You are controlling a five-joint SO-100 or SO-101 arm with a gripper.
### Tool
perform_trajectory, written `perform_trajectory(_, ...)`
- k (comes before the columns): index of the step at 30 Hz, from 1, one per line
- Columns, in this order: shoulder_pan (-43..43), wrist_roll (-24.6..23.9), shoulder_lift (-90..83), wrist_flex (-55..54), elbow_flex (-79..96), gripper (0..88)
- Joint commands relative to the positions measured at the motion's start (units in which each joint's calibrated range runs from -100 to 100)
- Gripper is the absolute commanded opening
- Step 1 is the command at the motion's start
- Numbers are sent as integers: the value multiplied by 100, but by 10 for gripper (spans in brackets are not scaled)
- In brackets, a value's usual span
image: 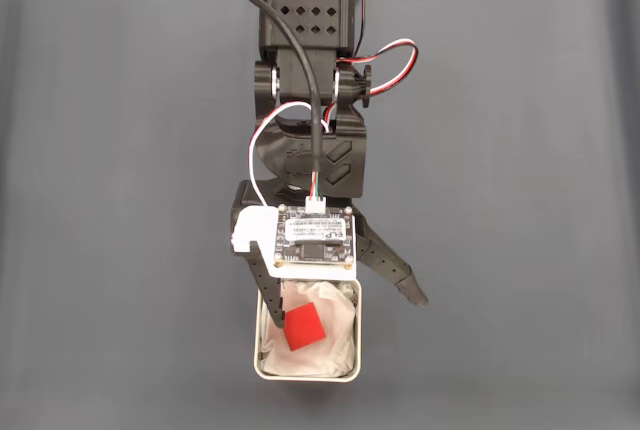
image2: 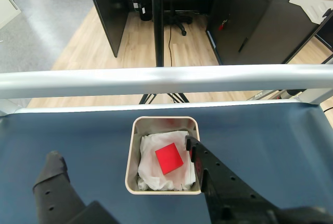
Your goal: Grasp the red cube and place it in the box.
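Cube in tin, jaws spread.

The small bright red cube (image: 303, 327) lies tilted on the white wrinkly lining inside the square silvery metal box (image: 357, 350) with rounded corners. The black two-finger gripper (image: 345, 312) hangs over the box, released and holding nothing; in the fixed view the arm reaches straight down the frame from the top edge (camera board on the wrist). In the wrist view one finger (image2: 208, 164) dips at the box (image2: 136, 130) rim beside the cube (image2: 169, 158), the other finger (image2: 54, 174) is well apart over the dark blue table (image2: 270, 135).
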Motion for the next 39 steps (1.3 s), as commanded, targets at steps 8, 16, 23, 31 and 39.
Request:
perform_trajectory(8, -133, 78, -1390, -11, -125, 0)
perform_trajectory(16, -452, 107, -4275, -3, 2266, 0)
perform_trajectory(23, -566, 73, -7291, 1030, 5067, 0)
perform_trajectory(31, -303, 5, -9319, 2768, 7594, 0)
perform_trajectory(39, -353, -103, -9518, 3948, 8653, 0)
